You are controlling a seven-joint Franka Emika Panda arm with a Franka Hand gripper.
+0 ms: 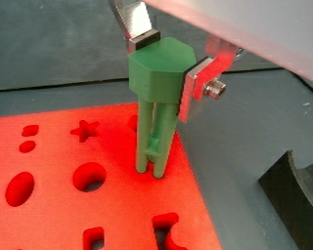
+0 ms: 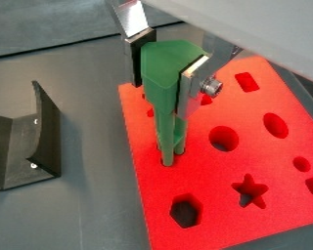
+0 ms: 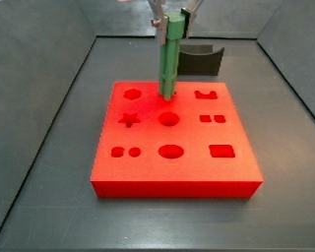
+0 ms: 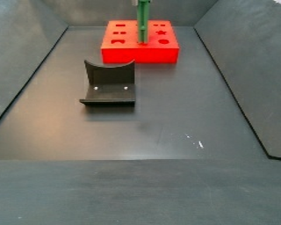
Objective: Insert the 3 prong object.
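My gripper (image 1: 172,63) is shut on the thick head of the 3 prong object (image 1: 156,78), a long green peg that hangs upright with its prongs pointing down. It shows the same way in a wrist view (image 2: 166,66). The prong tips (image 2: 172,156) meet the top of the red block (image 2: 250,146) near its back row of holes. I cannot tell whether they are inside a hole. In a side view the peg (image 3: 169,59) stands over the block's (image 3: 173,148) far middle part, with the gripper (image 3: 175,14) at the frame's top edge.
The red block has several cut-out holes: star (image 2: 250,190), hexagon (image 2: 186,211), circles, rectangles. The dark fixture (image 4: 109,85) stands on the grey floor apart from the block (image 4: 140,42), and shows in a wrist view (image 2: 22,137). Grey walls enclose the floor.
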